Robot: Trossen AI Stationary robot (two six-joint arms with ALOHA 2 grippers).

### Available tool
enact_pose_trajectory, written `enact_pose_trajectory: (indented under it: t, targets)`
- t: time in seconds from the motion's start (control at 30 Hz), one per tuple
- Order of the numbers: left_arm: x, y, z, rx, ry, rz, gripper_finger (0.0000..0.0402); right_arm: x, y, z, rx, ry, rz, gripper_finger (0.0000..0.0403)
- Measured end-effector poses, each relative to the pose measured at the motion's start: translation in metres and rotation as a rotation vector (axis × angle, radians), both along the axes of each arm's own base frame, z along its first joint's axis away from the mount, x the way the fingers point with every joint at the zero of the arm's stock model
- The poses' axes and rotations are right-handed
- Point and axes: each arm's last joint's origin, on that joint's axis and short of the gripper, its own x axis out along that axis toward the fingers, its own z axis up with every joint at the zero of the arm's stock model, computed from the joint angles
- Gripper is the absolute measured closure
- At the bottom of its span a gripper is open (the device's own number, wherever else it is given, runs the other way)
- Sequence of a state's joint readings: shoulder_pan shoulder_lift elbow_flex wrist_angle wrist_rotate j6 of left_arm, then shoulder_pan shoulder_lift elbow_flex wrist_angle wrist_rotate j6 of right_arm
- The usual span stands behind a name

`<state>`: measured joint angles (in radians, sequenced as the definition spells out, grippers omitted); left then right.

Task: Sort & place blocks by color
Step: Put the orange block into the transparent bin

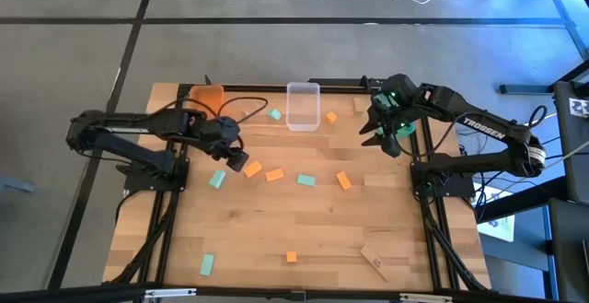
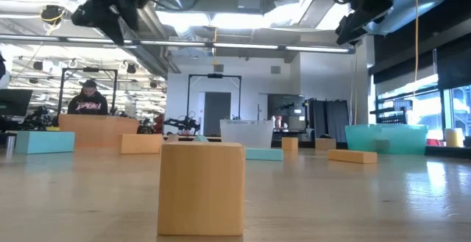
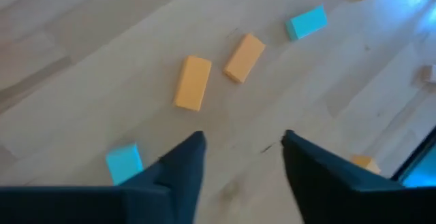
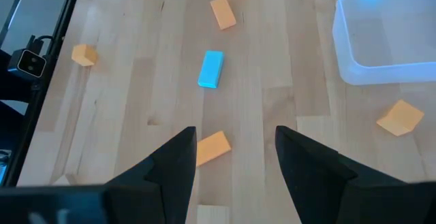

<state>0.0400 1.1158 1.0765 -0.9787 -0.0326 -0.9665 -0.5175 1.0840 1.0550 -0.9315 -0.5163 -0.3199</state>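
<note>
Small blocks lie flat and scattered on the wooden table. In the high view, orange blocks (image 1: 251, 169) (image 1: 274, 175) (image 1: 343, 180) and mint blocks (image 1: 217, 179) (image 1: 306, 180) sit mid-table. A plain wood block (image 1: 375, 262) lies near the front edge. My left gripper (image 1: 241, 162) hovers open above the table, just left of the two orange blocks (image 3: 193, 82) (image 3: 243, 57). My right gripper (image 1: 382, 137) hangs open high over the table's right side. Far below its fingers (image 4: 235, 132) lies an orange block (image 4: 212, 147), with a mint block (image 4: 210, 68) beyond.
Along the far edge stand an orange bin (image 1: 208, 96), a clear bin (image 1: 303, 105) and, by the right arm, a teal bin (image 2: 386, 137). Loose blocks lie near the front edge (image 1: 291, 257) (image 1: 207, 264). One block (image 2: 201, 187) stands close to the low camera. A person sits far behind the table.
</note>
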Motion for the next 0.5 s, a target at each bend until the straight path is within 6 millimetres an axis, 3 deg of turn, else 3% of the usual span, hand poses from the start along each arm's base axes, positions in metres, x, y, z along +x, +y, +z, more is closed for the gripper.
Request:
enact_pose_trajectory:
  t: [0.2, 0.5]
  targets:
    - [0.009, 0.005, -0.008, 0.062, 0.05, -0.062, 0.0116, 0.0, 0.0, 0.0, 0.0, 0.001, 0.0, 0.0202]
    - [0.044, 0.0, -0.04, 0.175, 0.176, -0.164, 0.0114, 0.0, 0.0, 0.0, 0.0, 0.001, -0.001, 0.0202]
